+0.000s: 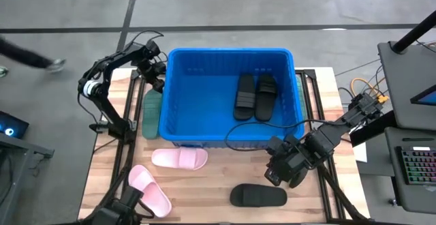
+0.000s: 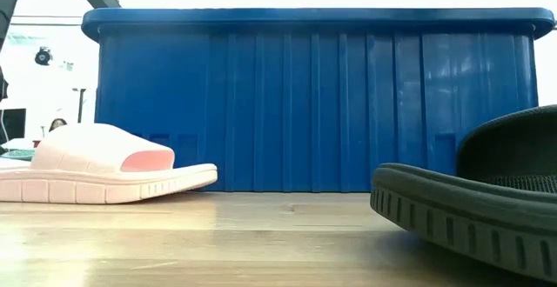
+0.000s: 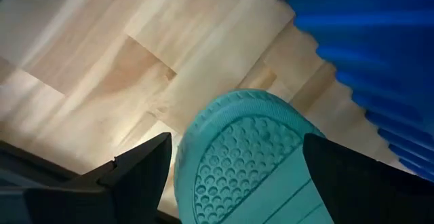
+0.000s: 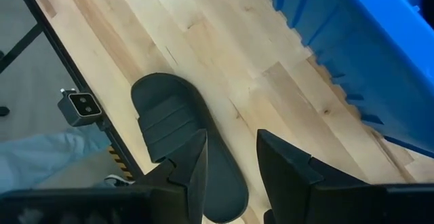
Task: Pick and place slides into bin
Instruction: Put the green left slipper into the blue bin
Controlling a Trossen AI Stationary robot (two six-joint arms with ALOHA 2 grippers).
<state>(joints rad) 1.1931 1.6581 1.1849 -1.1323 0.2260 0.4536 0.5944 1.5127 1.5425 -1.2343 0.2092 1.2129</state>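
The blue bin point(image 1: 230, 135) stands mid-table with two black slides point(image 1: 255, 97) lying inside. A sage green slide point(image 1: 150, 114) lies flat on the table along the bin's left wall. My left gripper point(image 1: 156, 77) is open over its far end. In the left wrist view the fingers stand on either side of the slide's rounded end point(image 3: 244, 156). A third black slide point(image 1: 258, 196) lies flat near the front edge. My right gripper point(image 1: 278, 173) hangs open high above and to the right of it, empty. It also shows in the right wrist view point(image 4: 175, 132).
Two light pink slides lie on the table in front of the bin at the left, one point(image 1: 179, 158) close to the bin wall and one point(image 1: 150, 189) nearer the front edge. In the low view a pink slide point(image 2: 96, 165) sits before the bin wall point(image 2: 313, 104).
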